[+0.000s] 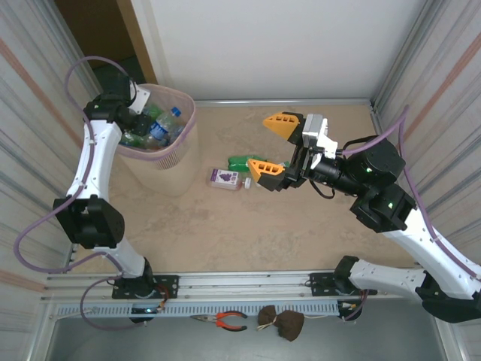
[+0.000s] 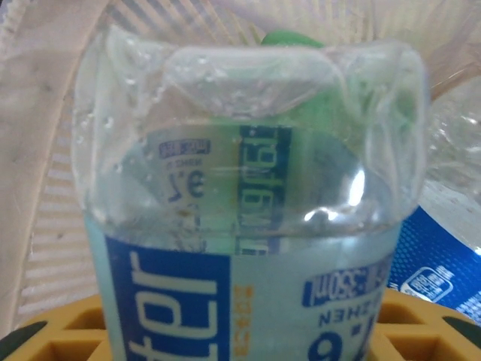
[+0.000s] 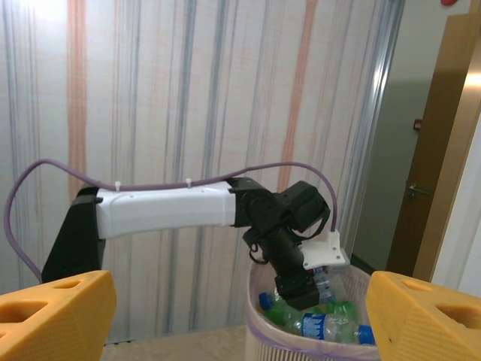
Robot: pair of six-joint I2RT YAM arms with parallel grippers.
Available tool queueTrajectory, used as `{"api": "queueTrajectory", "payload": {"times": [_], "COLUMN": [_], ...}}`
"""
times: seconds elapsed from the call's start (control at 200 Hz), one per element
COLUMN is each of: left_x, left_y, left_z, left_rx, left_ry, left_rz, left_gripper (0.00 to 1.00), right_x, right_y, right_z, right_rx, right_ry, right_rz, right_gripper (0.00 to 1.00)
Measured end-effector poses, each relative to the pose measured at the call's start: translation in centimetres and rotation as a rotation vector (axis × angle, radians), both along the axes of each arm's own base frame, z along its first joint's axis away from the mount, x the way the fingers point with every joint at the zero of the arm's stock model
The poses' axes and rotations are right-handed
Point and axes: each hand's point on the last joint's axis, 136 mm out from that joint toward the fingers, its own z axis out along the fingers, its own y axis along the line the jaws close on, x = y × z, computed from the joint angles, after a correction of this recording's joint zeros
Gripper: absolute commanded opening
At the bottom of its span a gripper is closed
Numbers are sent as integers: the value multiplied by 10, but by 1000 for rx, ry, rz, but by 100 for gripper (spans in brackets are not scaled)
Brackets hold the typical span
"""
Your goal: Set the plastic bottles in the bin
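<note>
Bottle (image 2: 248,226) between left jaws, inside bin (image 1: 169,169)

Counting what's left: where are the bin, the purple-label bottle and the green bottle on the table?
bin (image 1: 171,169), top external view, outer wall.
purple-label bottle (image 1: 224,178), top external view, label.
green bottle (image 1: 239,159), top external view, body.

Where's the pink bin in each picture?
Top external: bin at upper left, beside the left arm.
Left wrist: its ribbed pale wall, behind the clear bottle up close.
Right wrist: bottom, right of centre, under the left arm.
Shared landmark: the bottles piled inside it.
</note>
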Motion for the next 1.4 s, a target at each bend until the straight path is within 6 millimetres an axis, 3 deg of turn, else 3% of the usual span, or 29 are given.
{"api": "queueTrajectory", "payload": {"times": [0.17,0.301,0.556,0.872,1.122,1.398], "left_x": [-9,-21,-21,-6,13,14], "left_y": [2,4,-4,-27,-25,-19], "left_z": [-7,-4,32,57,22,11], "left_rx": [-21,-37,-86,-196,-187,-162], "left_ry": [45,85,17,-64,13,-10], "left_rz": [29,53,36,-51,-46,-33], "left_gripper": [58,70,77,52,38,31], "right_x": [0,0,0,2,3,3], "right_y": [0,0,0,3,4,4], "right_z": [0,0,0,-2,-3,-3], "right_rx": [0,0,0,-7,-9,-9], "right_ry": [0,0,0,5,7,7], "right_rz": [0,0,0,0,0,0], "right_gripper": [86,86,86,86,86,86]}}
